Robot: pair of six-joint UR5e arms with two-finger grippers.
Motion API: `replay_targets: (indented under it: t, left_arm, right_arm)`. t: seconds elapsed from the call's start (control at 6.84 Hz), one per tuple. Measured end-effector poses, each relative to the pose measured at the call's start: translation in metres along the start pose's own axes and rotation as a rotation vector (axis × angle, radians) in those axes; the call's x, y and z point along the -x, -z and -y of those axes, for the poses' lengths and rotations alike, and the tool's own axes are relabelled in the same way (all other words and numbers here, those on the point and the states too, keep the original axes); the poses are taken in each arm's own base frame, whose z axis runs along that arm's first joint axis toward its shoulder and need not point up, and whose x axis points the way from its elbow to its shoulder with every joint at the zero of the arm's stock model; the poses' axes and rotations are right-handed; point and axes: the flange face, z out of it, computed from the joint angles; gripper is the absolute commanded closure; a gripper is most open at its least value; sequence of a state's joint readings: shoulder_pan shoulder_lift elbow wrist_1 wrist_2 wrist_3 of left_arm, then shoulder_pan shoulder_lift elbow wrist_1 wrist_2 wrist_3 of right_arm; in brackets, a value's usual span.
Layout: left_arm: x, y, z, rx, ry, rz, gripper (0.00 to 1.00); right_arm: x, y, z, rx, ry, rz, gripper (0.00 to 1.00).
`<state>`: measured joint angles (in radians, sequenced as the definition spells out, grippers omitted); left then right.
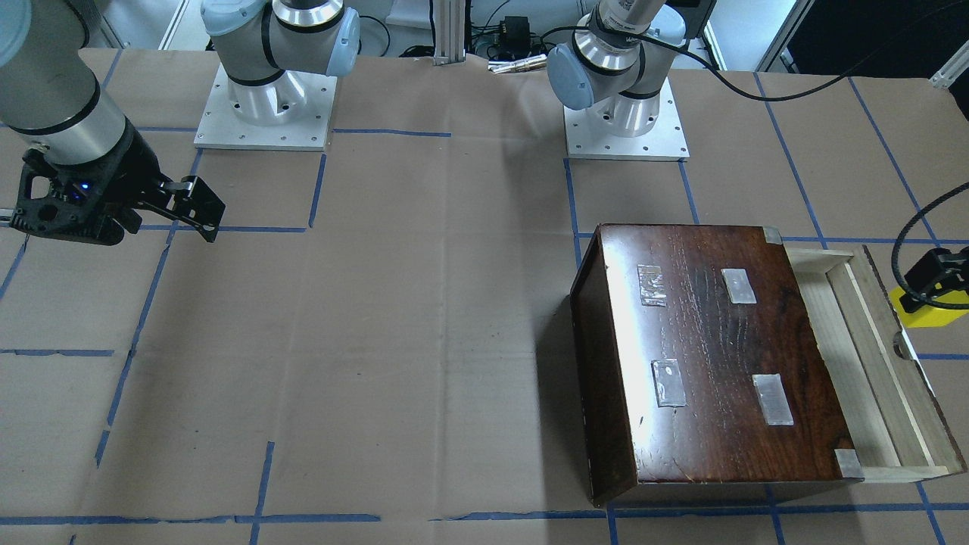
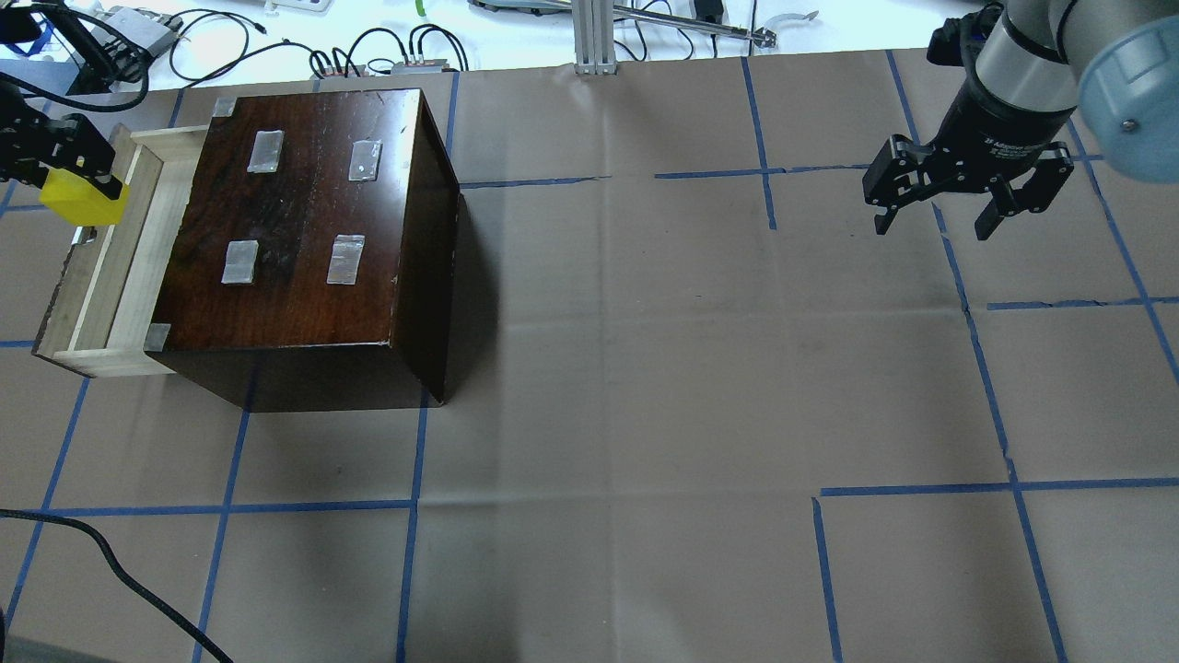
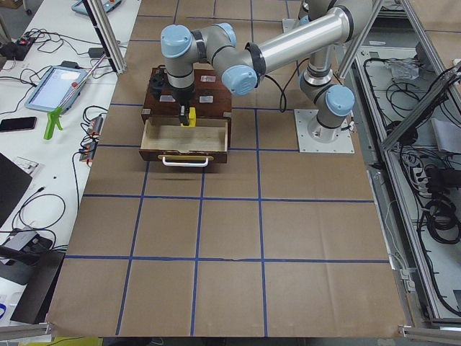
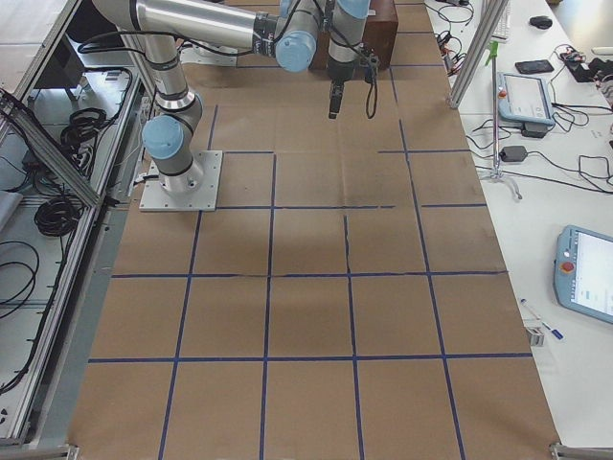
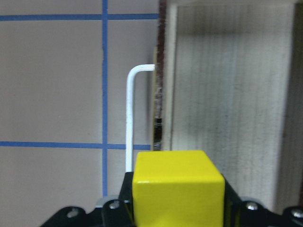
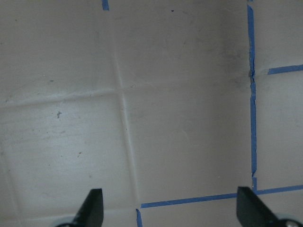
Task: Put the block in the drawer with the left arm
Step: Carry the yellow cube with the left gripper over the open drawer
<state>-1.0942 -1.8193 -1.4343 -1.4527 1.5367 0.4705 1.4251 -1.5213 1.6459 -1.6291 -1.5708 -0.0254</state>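
Note:
The yellow block is held in my left gripper, which is shut on it. It hangs above the front wall and handle side of the open pale wood drawer, near the drawer's far end. The drawer is pulled out of the dark brown box. In the left wrist view the block sits low in frame, with the white handle and the bare drawer floor below it. The block also shows in the front-facing view. My right gripper is open and empty, far off to the right above bare paper.
The box top carries several clear tape patches. Brown paper with blue tape lines covers the table. A loose black cable crosses the near left corner. The arm bases stand on plates at the robot's side. Cables and devices lie past the far edge.

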Motion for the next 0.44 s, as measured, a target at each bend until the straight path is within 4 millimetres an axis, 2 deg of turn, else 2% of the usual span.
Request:
replay_targets:
  t: [0.15,0.44]
  left_arm:
    - [-0.004,-0.014,0.001,0.021,-0.001,-0.010,0.84]
    - [0.004,-0.038,0.003,0.055,0.004,-0.022,0.84]
  right_arm:
    - [0.000,0.000,0.000,0.000,0.000,0.000,0.00]
    - [0.000,0.000,0.000,0.000,0.001,0.000,0.00]
